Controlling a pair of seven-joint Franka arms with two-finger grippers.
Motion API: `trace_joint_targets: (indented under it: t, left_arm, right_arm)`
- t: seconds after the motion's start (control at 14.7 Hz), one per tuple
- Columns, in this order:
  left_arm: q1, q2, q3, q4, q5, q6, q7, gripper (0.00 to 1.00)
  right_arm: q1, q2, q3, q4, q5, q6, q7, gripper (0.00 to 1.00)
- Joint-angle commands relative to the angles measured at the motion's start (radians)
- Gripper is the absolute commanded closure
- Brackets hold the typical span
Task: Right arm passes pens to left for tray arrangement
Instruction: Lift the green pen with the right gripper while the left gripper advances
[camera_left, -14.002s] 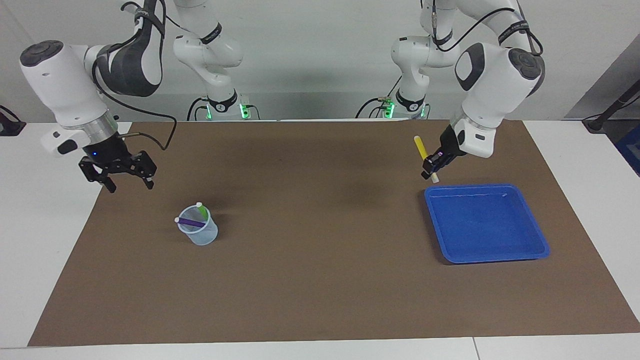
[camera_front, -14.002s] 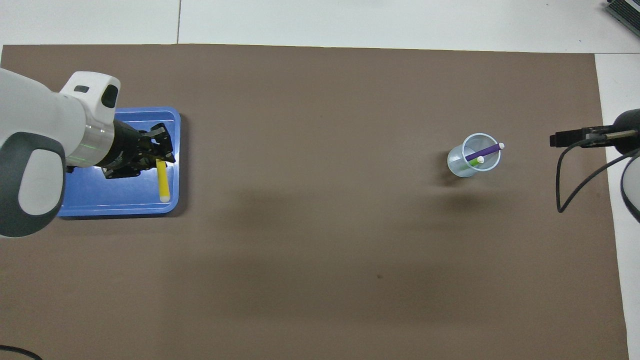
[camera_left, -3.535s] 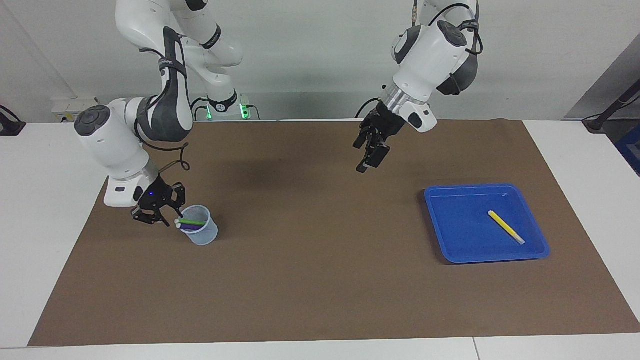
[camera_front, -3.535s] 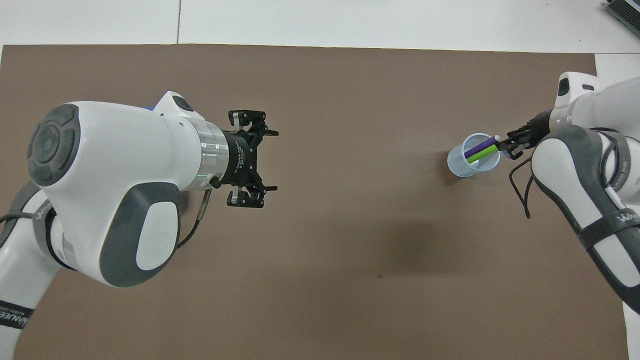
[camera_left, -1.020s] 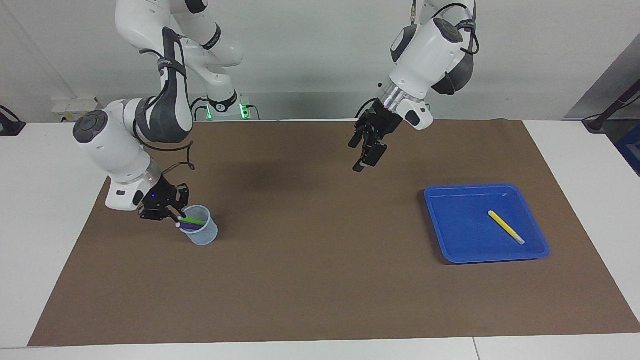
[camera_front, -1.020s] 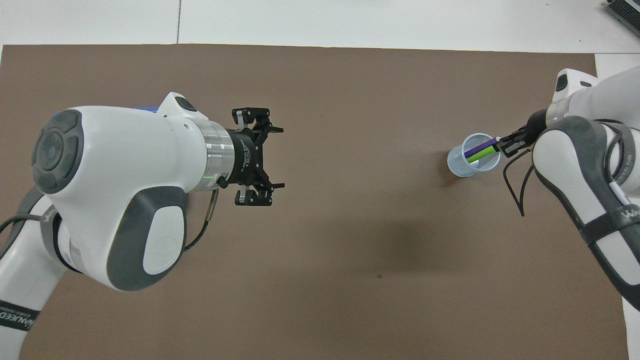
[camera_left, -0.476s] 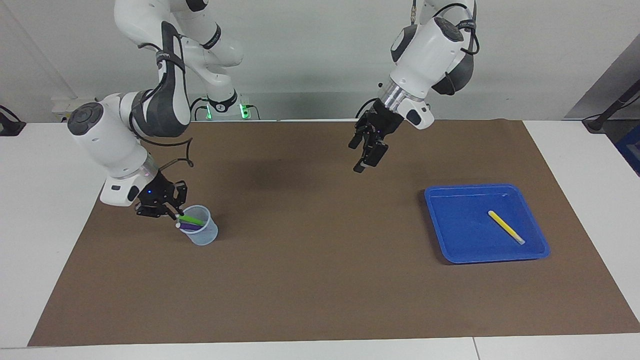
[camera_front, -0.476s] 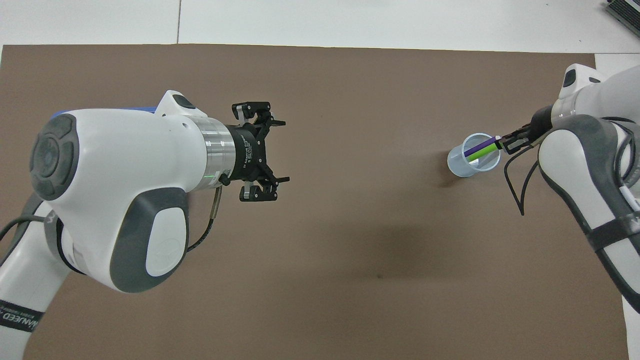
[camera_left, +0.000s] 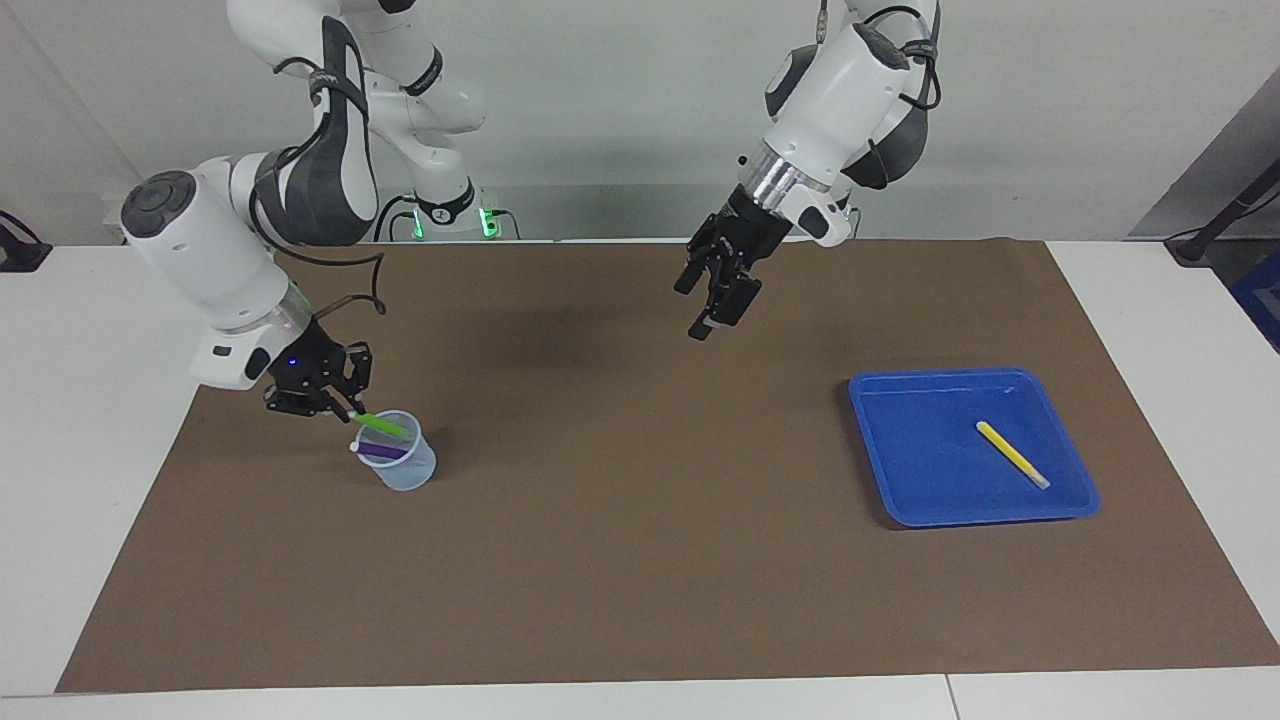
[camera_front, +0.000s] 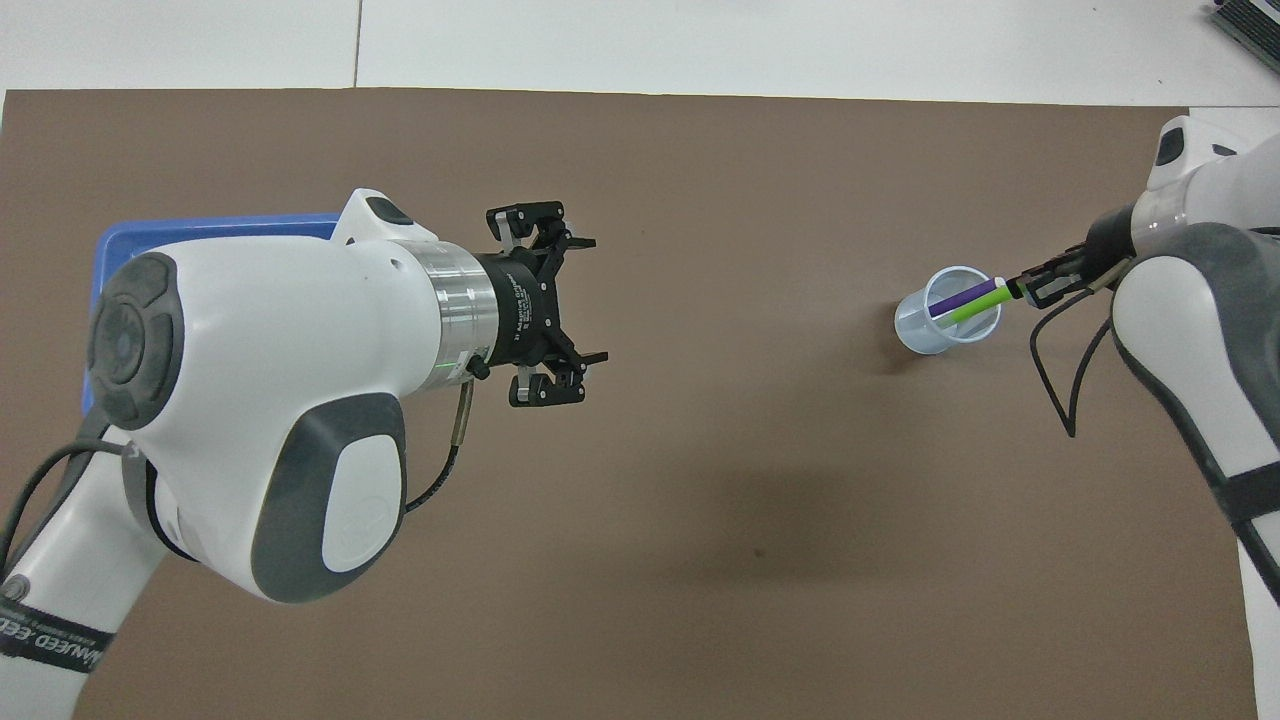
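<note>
The right hand (camera_left: 345, 408), a small blue light glowing on its base, was clamped on the upper end of the green pen (camera_left: 384, 425), whose lower end sat inside the clear plastic cup (camera_left: 402, 470) at the right arm's end of the brown mat (camera_left: 620, 560) covering the worktop (camera_left: 90, 420). The pen slanted up out of the cup's mouth toward the hand, which stood just beside the rim. The purple pen (camera_left: 378, 452) lay tilted in the same cup, its whitish tip poking over the rim beneath the green one. The left hand (camera_left: 712, 300) hung in the air over the bare middle of the mat, its fingers spread wide and gripping nothing, well apart from both the cup and the tray. The blue tray (camera_left: 900, 470) sat at the left arm's end of the mat, and the yellow pen (camera_left: 1011, 454) lay flat and slantwise inside it. In the overhead view the left arm's white body covered most of the tray, leaving only a strip of its rim (camera_front: 120, 237) showing.
</note>
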Motion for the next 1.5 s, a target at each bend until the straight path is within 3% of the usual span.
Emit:
trace_joint_targets:
  t: [0.0, 0.34, 0.88, 1.02, 1.43]
  left_arm:
    - [-0.021, -0.014, 0.014, -0.025, -0.022, 0.038, -0.019, 0.0]
    - [-0.069, -0.004, 0.015, -0.042, -0.027, 0.162, -0.092, 0.0]
    - [-0.101, 0.0, 0.015, -0.051, -0.028, 0.242, -0.173, 0.0]
    - [-0.103, 0.002, 0.015, -0.06, -0.028, 0.277, -0.18, 0.0]
    - [-0.138, 0.052, 0.015, -0.054, -0.028, 0.384, -0.189, 0.0]
  right_arm:
    - [-0.016, -0.051, -0.002, 0.02, -0.009, -0.056, 0.019, 1.0]
    - [-0.021, -0.097, -0.005, 0.048, -0.009, -0.061, 0.083, 1.0]
    - [0.013, -0.094, 0.032, 0.16, 0.02, -0.045, 0.539, 1.0]
    - [0.013, -0.094, 0.053, 0.174, 0.107, -0.036, 0.648, 1.0]
    - [0.022, -0.094, 0.063, 0.215, 0.133, -0.01, 0.79, 1.0]
